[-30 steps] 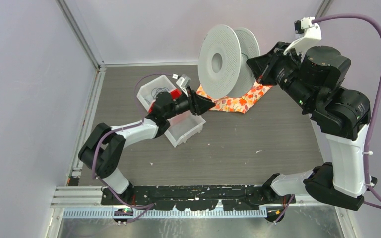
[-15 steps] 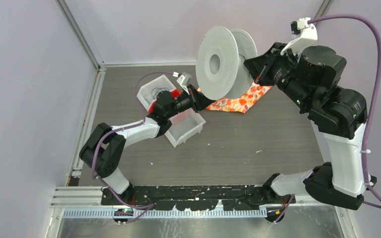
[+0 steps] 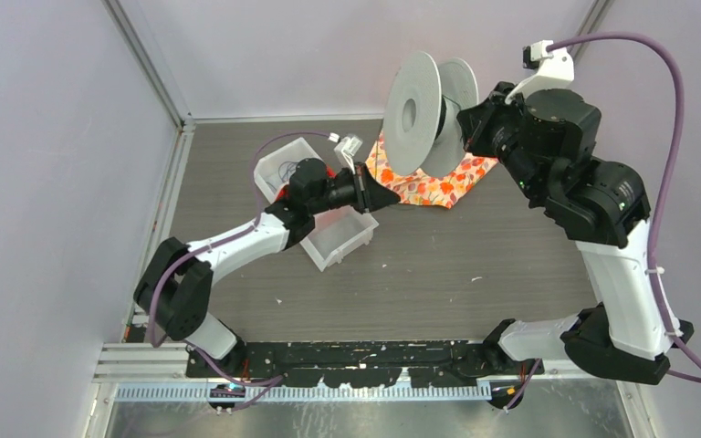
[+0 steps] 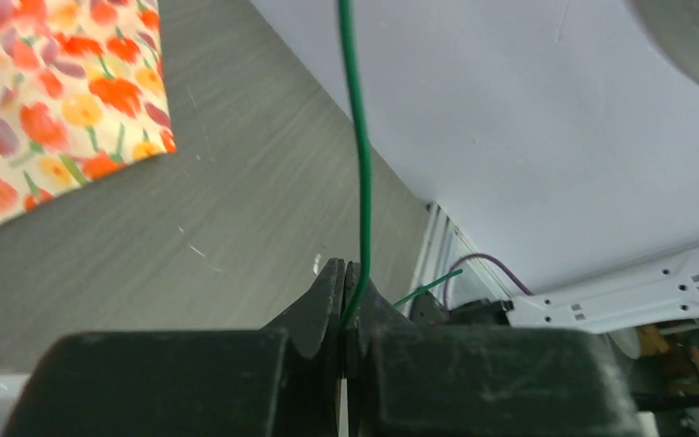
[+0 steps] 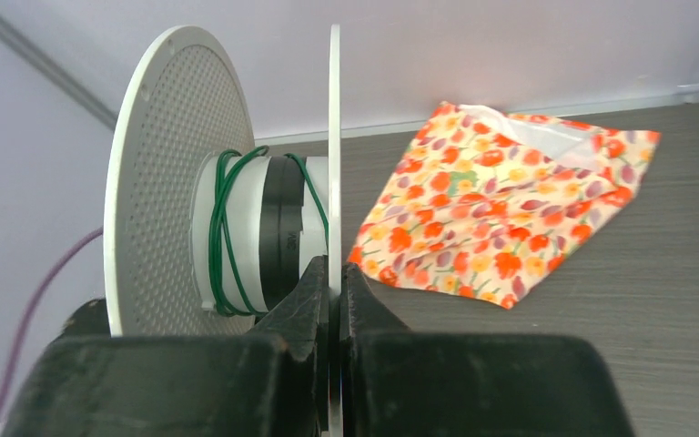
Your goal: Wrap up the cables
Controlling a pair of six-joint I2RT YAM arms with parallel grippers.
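Note:
A thin green cable (image 4: 360,164) runs up from my left gripper (image 4: 346,275), which is shut on it; a short free end (image 4: 428,289) sticks out to the right. In the top view the left gripper (image 3: 391,195) points at the foot of a white spool (image 3: 413,111). My right gripper (image 5: 334,273) is shut on the thin flange (image 5: 334,137) of that spool and holds it up above the table. Several turns of green cable (image 5: 223,228) lie round the spool's hub. More dark cable loops (image 3: 285,169) rest in a white bin (image 3: 342,239).
A floral cloth (image 3: 438,187) lies on the grey table under the spool, also in the right wrist view as the cloth (image 5: 501,209). White walls close in the back and both sides. The right arm's purple hose (image 3: 666,109) arcs above its elbow.
The left gripper has closed onto the green cable. The right arm has turned the spool so that it shows more edge-on and has shifted it slightly right.

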